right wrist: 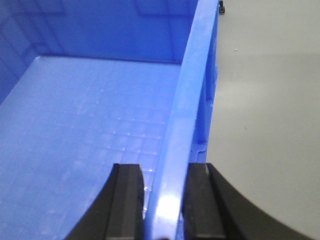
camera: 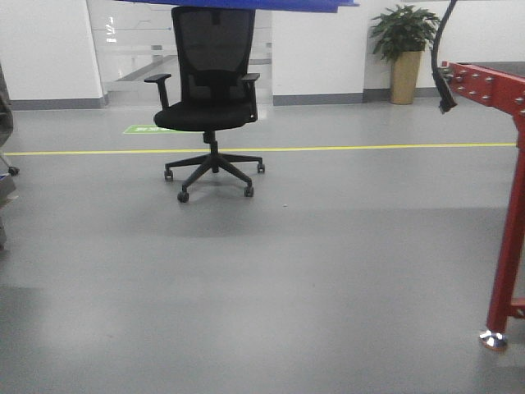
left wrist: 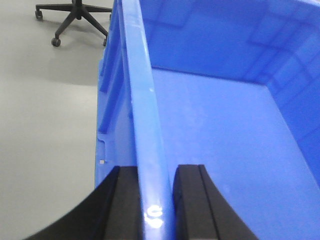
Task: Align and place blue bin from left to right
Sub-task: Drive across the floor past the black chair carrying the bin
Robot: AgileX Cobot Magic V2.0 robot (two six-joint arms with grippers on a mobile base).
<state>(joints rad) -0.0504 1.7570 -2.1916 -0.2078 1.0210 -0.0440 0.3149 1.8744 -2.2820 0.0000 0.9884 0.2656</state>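
Note:
The blue bin [left wrist: 220, 125] is held up off the floor between both arms. My left gripper [left wrist: 156, 200] is shut on the bin's left wall rim, one black finger [left wrist: 125, 200] outside and one inside. My right gripper [right wrist: 165, 200] is shut on the bin [right wrist: 90, 130] at its right wall rim in the same way. The bin is empty inside. In the front view only a strip of the blue bin [camera: 246, 4] shows along the top edge, and neither gripper shows there.
A black office chair [camera: 209, 98] stands on the grey floor ahead, behind it a yellow floor line [camera: 369, 148]. A red metal frame [camera: 509, 205] stands at the right. A potted plant [camera: 404, 53] is by the far wall.

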